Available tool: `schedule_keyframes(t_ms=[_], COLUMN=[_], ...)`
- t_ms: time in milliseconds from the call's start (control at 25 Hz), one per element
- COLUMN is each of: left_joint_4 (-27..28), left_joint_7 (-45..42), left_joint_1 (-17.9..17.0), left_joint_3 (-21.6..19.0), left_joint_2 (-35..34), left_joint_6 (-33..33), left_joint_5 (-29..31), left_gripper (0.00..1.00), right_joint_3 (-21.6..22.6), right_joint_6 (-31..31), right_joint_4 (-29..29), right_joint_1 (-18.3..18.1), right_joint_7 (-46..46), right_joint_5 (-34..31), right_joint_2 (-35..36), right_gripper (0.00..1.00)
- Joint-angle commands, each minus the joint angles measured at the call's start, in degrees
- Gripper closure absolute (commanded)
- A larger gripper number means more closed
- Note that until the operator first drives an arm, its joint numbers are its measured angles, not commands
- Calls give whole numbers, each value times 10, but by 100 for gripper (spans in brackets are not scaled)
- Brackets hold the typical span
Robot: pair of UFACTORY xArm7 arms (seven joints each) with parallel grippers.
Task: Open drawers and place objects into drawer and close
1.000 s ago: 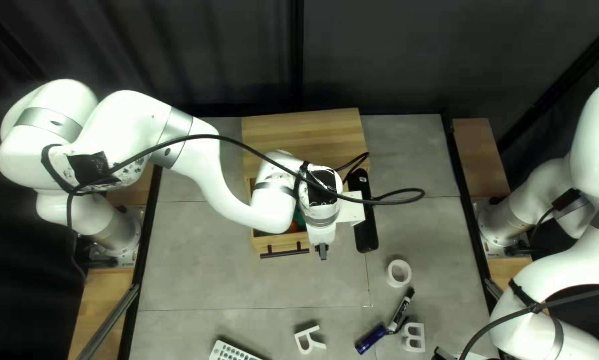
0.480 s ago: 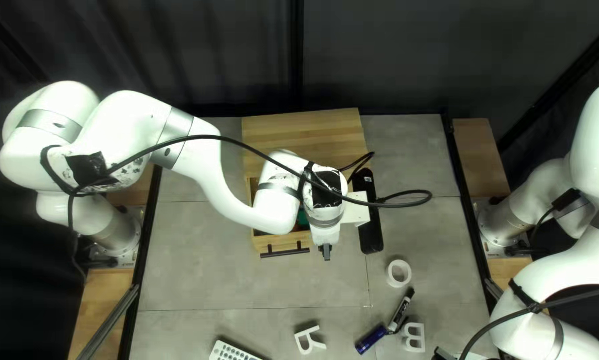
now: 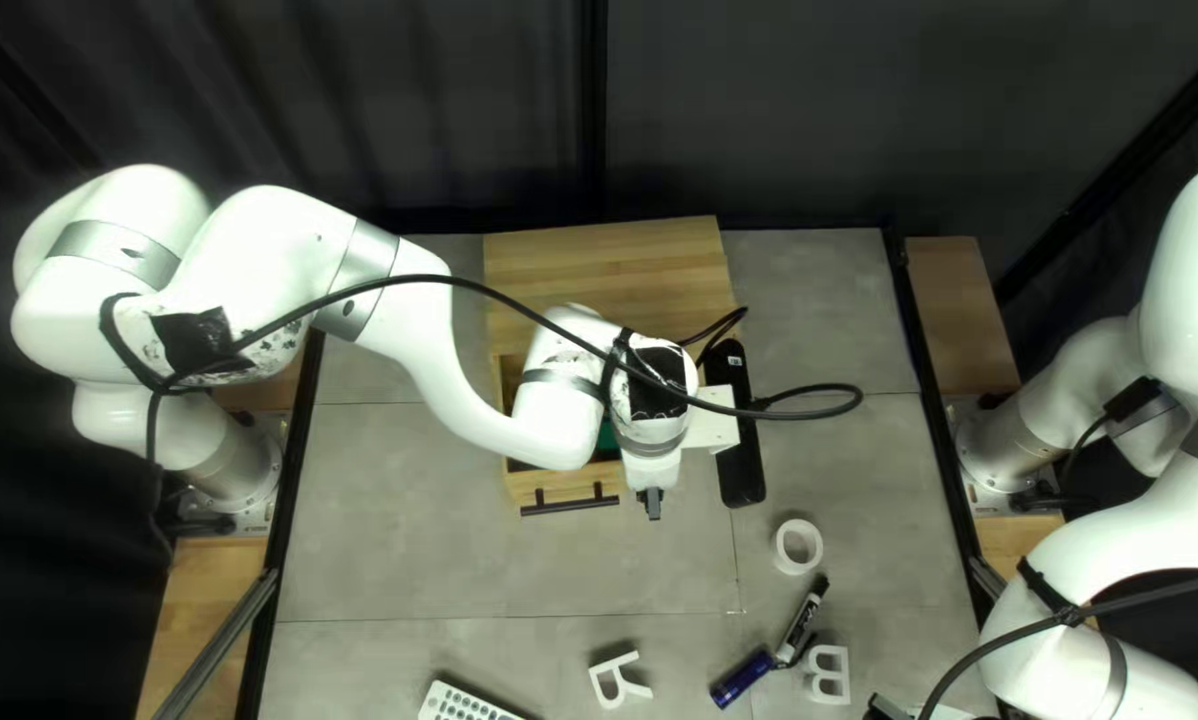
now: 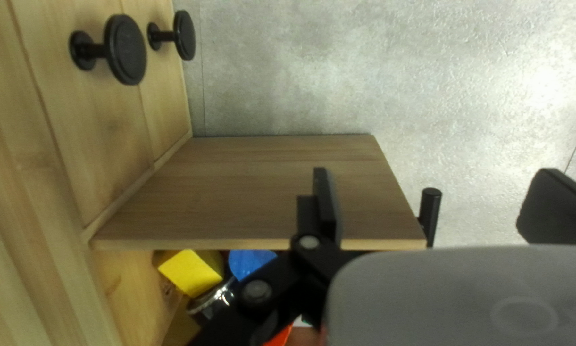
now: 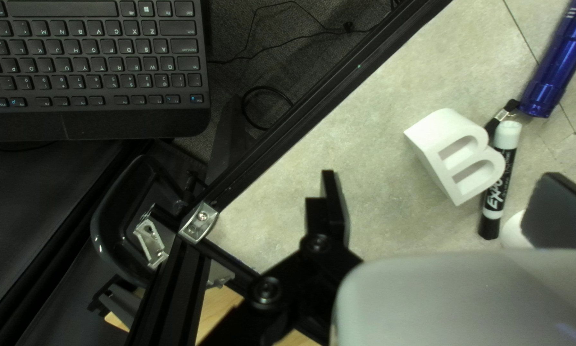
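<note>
In the top left view, my left gripper [image 3: 650,504] is beside the handle of the pulled-out drawer [image 3: 566,484] of the wooden cabinet [image 3: 606,260]. The left wrist view has my left gripper [image 4: 438,202] open, nothing between its fingers, above the drawer's side wall [image 4: 268,192], near the black bar handle [image 4: 431,208]. Inside lie a yellow block [image 4: 192,272], a blue piece [image 4: 249,261] and other things partly hidden by the gripper. My right gripper [image 3: 888,710] shows at the bottom edge; in its wrist view the right gripper [image 5: 448,208] stands open, empty, over the table.
White letters R [image 3: 619,678] and B [image 3: 828,675], a marker [image 3: 802,630], a blue cylinder [image 3: 742,678], a tape roll [image 3: 798,547] and a remote [image 3: 463,702] lie on the table. Two round knobs [image 4: 126,50] jut from the cabinet front. A keyboard [image 5: 89,64] is beyond the frame rail.
My left gripper has shifted slightly rightward in the top left view, together with the black bar beside its wrist. The left upper arm has also moved a little right. The right arm is still.
</note>
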Motion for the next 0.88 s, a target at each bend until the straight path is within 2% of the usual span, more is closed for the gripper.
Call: schedule_keyframes(t_ms=[40, 880], left_joint_4=[0, 21], left_joint_7=[-2, -4], left_joint_1=[0, -15], left_joint_3=[1, 2], left_joint_2=[1, 15], left_joint_6=[1, 36], left_joint_5=[2, 23], left_gripper=[0, 0], right_joint_3=[0, 0], right_joint_6=[0, 0], right_joint_4=[0, 0], right_joint_1=[0, 0], right_joint_7=[0, 0], right_joint_5=[0, 0], right_joint_2=[0, 0], right_gripper=[0, 0])
